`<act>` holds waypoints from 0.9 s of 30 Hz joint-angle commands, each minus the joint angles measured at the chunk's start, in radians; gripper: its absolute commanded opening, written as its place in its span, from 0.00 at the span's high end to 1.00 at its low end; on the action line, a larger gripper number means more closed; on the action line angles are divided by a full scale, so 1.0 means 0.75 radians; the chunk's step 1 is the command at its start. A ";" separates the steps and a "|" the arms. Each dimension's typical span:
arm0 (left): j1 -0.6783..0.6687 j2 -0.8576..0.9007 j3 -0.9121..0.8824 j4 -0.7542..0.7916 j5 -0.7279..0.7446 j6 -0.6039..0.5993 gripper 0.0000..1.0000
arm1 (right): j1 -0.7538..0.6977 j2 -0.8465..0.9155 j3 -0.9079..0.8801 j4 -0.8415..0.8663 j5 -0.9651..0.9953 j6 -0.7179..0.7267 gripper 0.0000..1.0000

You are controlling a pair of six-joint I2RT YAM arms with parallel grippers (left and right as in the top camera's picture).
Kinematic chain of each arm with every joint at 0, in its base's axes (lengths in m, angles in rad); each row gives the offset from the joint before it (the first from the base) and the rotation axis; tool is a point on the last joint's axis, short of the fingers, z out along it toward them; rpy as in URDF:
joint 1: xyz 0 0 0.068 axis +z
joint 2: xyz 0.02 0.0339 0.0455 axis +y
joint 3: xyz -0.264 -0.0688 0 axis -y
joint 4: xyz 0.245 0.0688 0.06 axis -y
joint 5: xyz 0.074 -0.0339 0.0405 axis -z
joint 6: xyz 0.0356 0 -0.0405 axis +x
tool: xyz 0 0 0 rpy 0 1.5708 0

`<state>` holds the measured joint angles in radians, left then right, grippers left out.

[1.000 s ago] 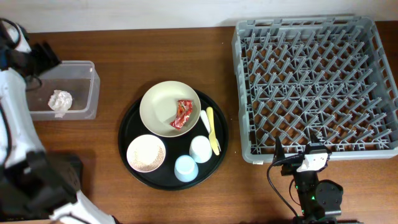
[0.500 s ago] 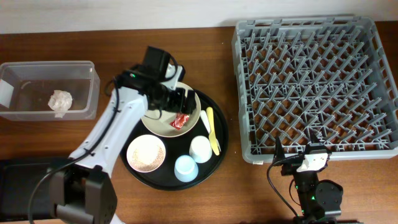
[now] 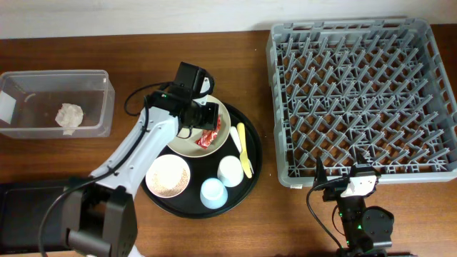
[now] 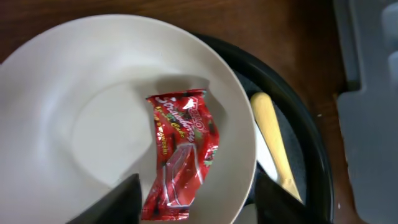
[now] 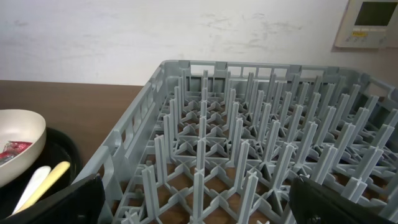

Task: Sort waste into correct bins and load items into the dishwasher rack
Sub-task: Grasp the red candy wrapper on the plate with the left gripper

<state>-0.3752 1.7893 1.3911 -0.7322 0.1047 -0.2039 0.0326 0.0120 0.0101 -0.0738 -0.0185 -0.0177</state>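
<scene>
The red snack wrapper [image 3: 208, 135] [image 4: 180, 149] lies in the large cream bowl [image 3: 180, 143] [image 4: 74, 93] on the round black tray [image 3: 251, 175]. My left gripper [image 3: 209, 120] [image 4: 196, 208] is open just above the wrapper, one finger on each side, not touching it. The paper wad [image 3: 69, 114] lies in the clear tub [image 3: 107, 107]. The pink bowl [image 3: 168, 175] holds rice-like grains. The white cup [image 3: 230, 170], the light blue cup [image 3: 213, 192] and the cutlery [image 3: 244, 148] [image 4: 273, 143] are on the round tray. My right gripper [image 5: 199, 208] is open and empty at the near edge of the grey rack [image 3: 360, 100] [image 5: 249, 124].
A shallow black rectangular tray [image 3: 28, 210] sits at the front left, partly hidden by the left arm's base. The right arm's base [image 3: 360, 221] is at the front edge below the rack.
My left arm has swung from the clear tub at the far left over to the cream bowl and settled above the red wrapper. The right arm has not moved.
</scene>
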 commanded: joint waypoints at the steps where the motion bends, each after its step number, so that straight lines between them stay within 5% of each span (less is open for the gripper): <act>1: -0.007 0.110 -0.004 0.004 -0.025 -0.058 0.45 | 0.008 -0.008 -0.006 -0.007 0.007 0.010 0.02; 16: -0.049 0.300 -0.004 0.058 -0.097 -0.072 0.44 | 0.009 -0.007 -0.006 -0.007 0.007 0.010 0.02; 20: -0.049 0.303 -0.004 0.058 -0.115 -0.072 0.64 | 0.009 -0.007 -0.006 -0.007 0.007 0.010 0.02; 25: -0.049 0.303 -0.004 0.058 -0.115 -0.072 0.77 | 0.008 -0.007 -0.006 -0.007 0.007 0.010 0.02; 27: -0.049 0.303 -0.004 0.056 -0.115 -0.072 0.95 | 0.008 -0.007 -0.006 -0.007 0.007 0.010 0.02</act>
<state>-0.4084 2.0041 1.3911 -0.6910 0.0254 -0.2558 0.0326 0.0120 0.0101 -0.0738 -0.0185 -0.0181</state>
